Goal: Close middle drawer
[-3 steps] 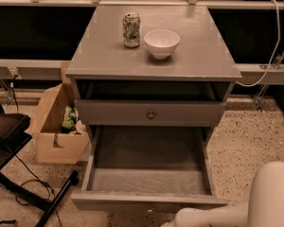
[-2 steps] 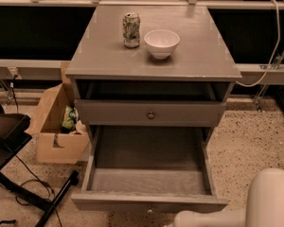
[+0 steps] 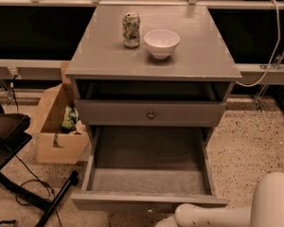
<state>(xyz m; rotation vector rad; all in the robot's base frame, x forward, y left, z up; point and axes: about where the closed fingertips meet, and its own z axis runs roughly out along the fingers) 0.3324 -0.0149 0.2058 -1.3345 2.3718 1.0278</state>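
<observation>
The middle drawer (image 3: pixel 149 181) of the grey cabinet (image 3: pixel 104 56) is pulled far out, a wide shallow empty box with its front panel (image 3: pixel 146 201) nearest the camera. Above it is a narrower drawer front (image 3: pixel 118 112) with a round knob (image 3: pixel 151 115) and a dark gap over it. My gripper is out of view below the bottom edge. Only my white arm (image 3: pixel 206 215) shows, at the bottom right just in front of the open drawer's front panel.
A green-and-white can (image 3: pixel 131 30) and a white bowl (image 3: pixel 161 42) stand on the cabinet top. An open cardboard box (image 3: pixel 59 126) sits on the floor at the left. A black stand with cables (image 3: pixel 19 174) is at the lower left. A rail and cable (image 3: pixel 270 56) are at the right.
My white arm has sunk slightly lower in view. The open drawer has not moved.
</observation>
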